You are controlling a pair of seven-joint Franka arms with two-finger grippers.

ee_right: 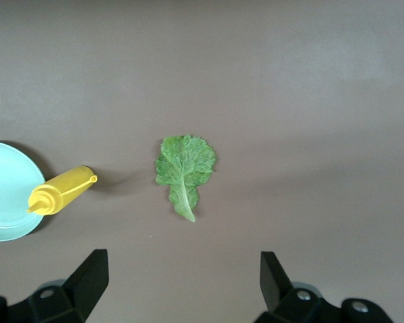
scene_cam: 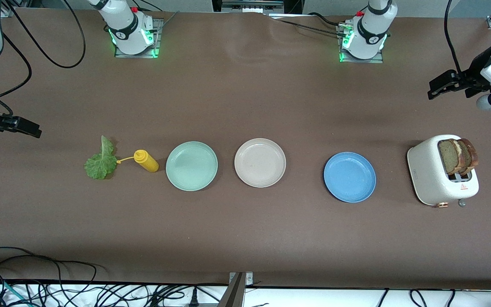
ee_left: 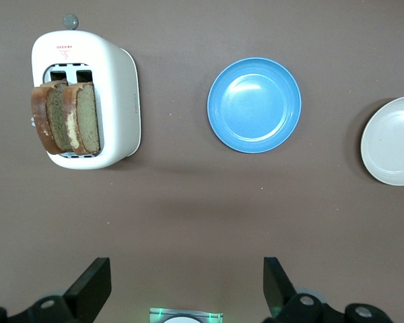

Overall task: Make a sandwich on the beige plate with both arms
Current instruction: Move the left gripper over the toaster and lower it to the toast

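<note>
The beige plate [scene_cam: 260, 162] lies bare in the middle of the table, between a mint-green plate [scene_cam: 192, 166] and a blue plate [scene_cam: 350, 177]; its edge also shows in the left wrist view [ee_left: 394, 141]. Two bread slices [scene_cam: 457, 155] stand upright in a white toaster [scene_cam: 435, 179] at the left arm's end and also show in the left wrist view [ee_left: 66, 118]. A green lettuce leaf [scene_cam: 100, 162] lies flat at the right arm's end [ee_right: 185, 168]. My left gripper [scene_cam: 437, 87] hangs open and empty over bare table by the toaster [ee_left: 186, 279]. My right gripper [scene_cam: 28, 128] hangs open and empty over bare table by the lettuce [ee_right: 185, 276].
A yellow squeeze bottle [scene_cam: 146, 160] stands upright between the lettuce and the mint-green plate. The blue plate [ee_left: 254, 104] lies between the toaster [ee_left: 118, 101] and the beige plate. Cables run along the table's edge nearest the front camera.
</note>
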